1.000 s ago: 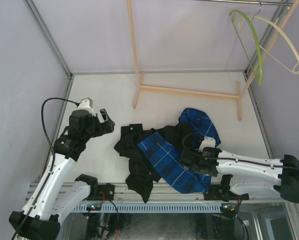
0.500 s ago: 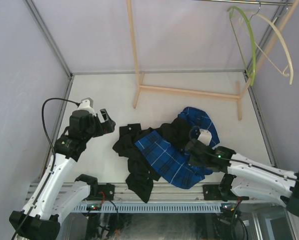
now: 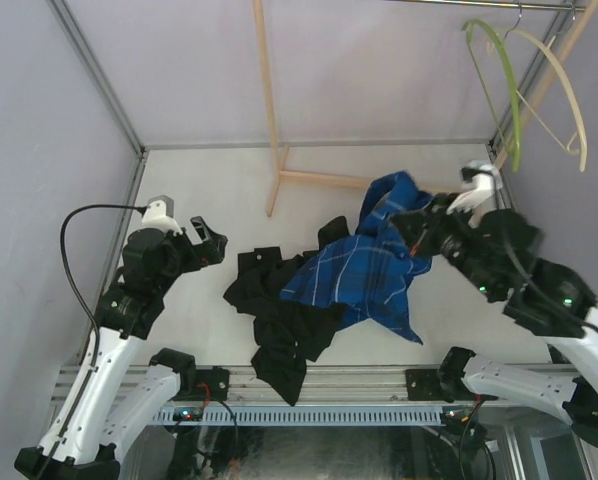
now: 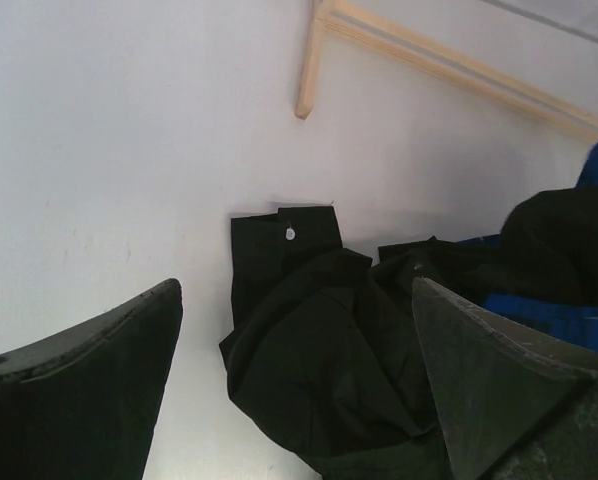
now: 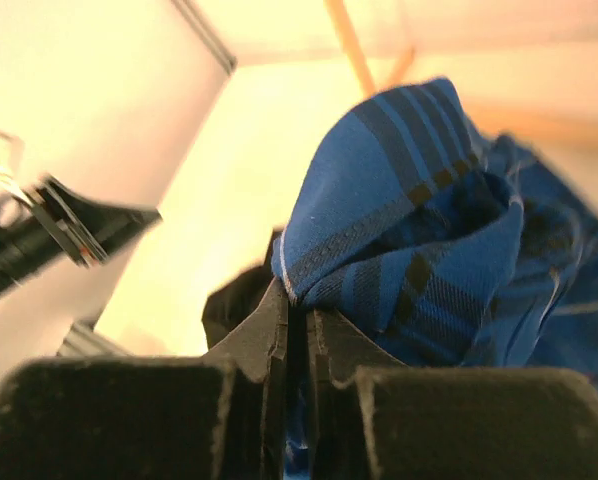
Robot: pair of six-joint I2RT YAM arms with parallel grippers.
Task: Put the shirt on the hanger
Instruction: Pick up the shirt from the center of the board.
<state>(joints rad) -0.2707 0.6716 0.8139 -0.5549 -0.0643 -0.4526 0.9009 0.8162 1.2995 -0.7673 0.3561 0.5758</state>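
Note:
The blue plaid shirt [image 3: 364, 272] is partly lifted off the table, its lower part trailing over a black garment [image 3: 279, 315]. My right gripper [image 3: 419, 222] is shut on a bunched fold of the shirt [image 5: 399, 210], and the cloth is pinched between the right gripper's [image 5: 297, 305] fingertips. The lime-green hanger [image 3: 506, 90] hangs by its hook from a rail at the top right, above and behind the right gripper. My left gripper [image 3: 209, 246] is open just left of the black garment [image 4: 329, 370]. The left gripper [image 4: 297, 292] holds nothing.
A cream hanger [image 3: 567, 95] hangs beside the green one. A wooden rack frame [image 3: 379, 184] stands at the back of the table, its upright [image 3: 266, 90] rising to the top. Metal cage posts line both sides.
My right gripper has shut on the shirt and lifted it up and toward the back right, pulling it off the black garment. The left arm rose slightly and stayed open.

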